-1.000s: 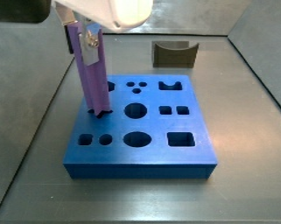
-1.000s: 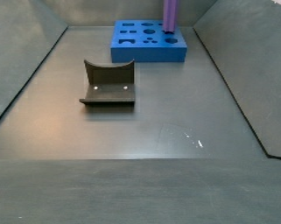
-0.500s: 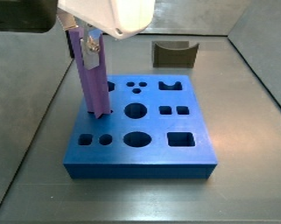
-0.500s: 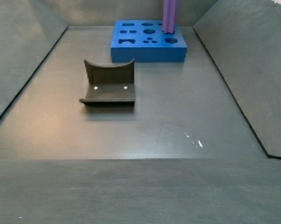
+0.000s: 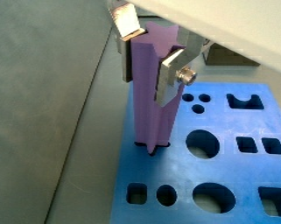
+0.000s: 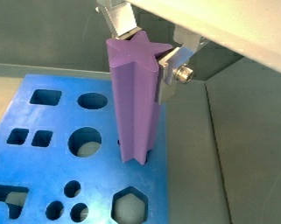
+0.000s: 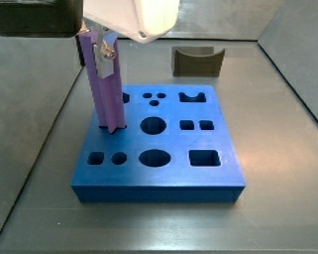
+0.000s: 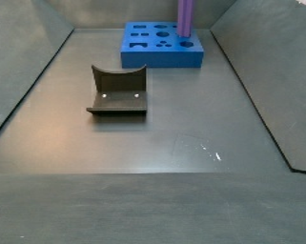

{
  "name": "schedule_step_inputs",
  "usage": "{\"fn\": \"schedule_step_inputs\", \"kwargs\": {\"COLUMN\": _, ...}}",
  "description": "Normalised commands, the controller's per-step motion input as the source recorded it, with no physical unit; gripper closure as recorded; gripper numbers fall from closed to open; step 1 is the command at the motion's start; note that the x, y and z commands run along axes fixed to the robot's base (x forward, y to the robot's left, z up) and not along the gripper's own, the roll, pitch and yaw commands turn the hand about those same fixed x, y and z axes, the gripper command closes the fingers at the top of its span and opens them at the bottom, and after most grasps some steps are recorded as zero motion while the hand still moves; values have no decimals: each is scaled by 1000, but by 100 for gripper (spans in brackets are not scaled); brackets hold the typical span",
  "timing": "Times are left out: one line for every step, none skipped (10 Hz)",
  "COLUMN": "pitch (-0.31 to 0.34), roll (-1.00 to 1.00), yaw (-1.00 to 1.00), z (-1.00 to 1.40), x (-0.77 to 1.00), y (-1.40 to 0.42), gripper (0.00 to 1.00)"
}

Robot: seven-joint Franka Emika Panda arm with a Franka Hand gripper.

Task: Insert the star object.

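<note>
In both wrist views: gripper [image 5: 152,51] pinching the upper end of the star object [image 5: 152,92], keeping the ridged lilac rod upright with its lower tip meeting the blue block [image 5: 230,179] at a hole near one edge, presumably for a straight downward push. In a side view: rod [image 7: 103,87] standing tall, tip barely seated, insertion looking unfinished. Block appearing smooth and matte, carrying round, square and notched cut-outs; dark L-shaped fixture [image 8: 118,91] standing well apart on the grey floor.

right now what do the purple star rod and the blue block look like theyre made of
The star object, held upright in the gripper with its lower end at the blue block, looks like matte plastic, possibly printed: even lilac colour, crisp ridges, no shine. The block also looks like matte plastic: uniform saturated blue, clean-cut holes. Neither is certain.
</note>
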Motion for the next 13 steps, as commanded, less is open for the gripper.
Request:
{"fn": "schedule_step_inputs", "kwargs": {"pitch": 0, "roll": -190, "yaw": 103, "z": -603, "x": 0, "y": 0, "gripper": 100}}
{"fn": "schedule_step_inputs", "kwargs": {"pitch": 39, "roll": -137, "yaw": 183, "z": -557, "x": 80, "y": 0, "gripper": 100}}
{"fn": "schedule_step_inputs", "kwargs": {"pitch": 43, "roll": -84, "yaw": 206, "z": -500, "x": 69, "y": 0, "gripper": 100}}
{"fn": "schedule_step_inputs", "kwargs": {"pitch": 39, "roll": -76, "yaw": 189, "z": -431, "x": 0, "y": 0, "gripper": 100}}
{"fn": "schedule_step_inputs", "kwargs": {"pitch": 11, "roll": -114, "yaw": 189, "z": -354, "x": 0, "y": -17, "gripper": 100}}
{"fn": "schedule_step_inputs", "kwargs": {"pitch": 0, "roll": -123, "yaw": 163, "z": -360, "x": 0, "y": -3, "gripper": 100}}
{"fn": "schedule_step_inputs", "kwargs": {"pitch": 0, "roll": -164, "yaw": 0, "z": -323, "x": -46, "y": -14, "gripper": 100}}
{"fn": "schedule_step_inputs", "kwargs": {"pitch": -6, "roll": -171, "yaw": 0, "z": -257, "x": -31, "y": -103, "gripper": 100}}
{"fn": "schedule_step_inputs", "kwargs": {"pitch": -1, "roll": -184, "yaw": 0, "z": -474, "x": 0, "y": 0, "gripper": 100}}
{"fn": "schedule_step_inputs", "kwargs": {"pitch": 0, "roll": -146, "yaw": 0, "z": -554, "x": 0, "y": 0, "gripper": 100}}
{"fn": "schedule_step_inputs", "kwargs": {"pitch": 0, "roll": -137, "yaw": 0, "z": -646, "x": 71, "y": 0, "gripper": 100}}
{"fn": "schedule_step_inputs", "kwargs": {"pitch": -37, "roll": -116, "yaw": 0, "z": -451, "x": 6, "y": 0, "gripper": 100}}
{"fn": "schedule_step_inputs", "kwargs": {"pitch": -131, "roll": -143, "yaw": 0, "z": -371, "x": 0, "y": 0, "gripper": 100}}
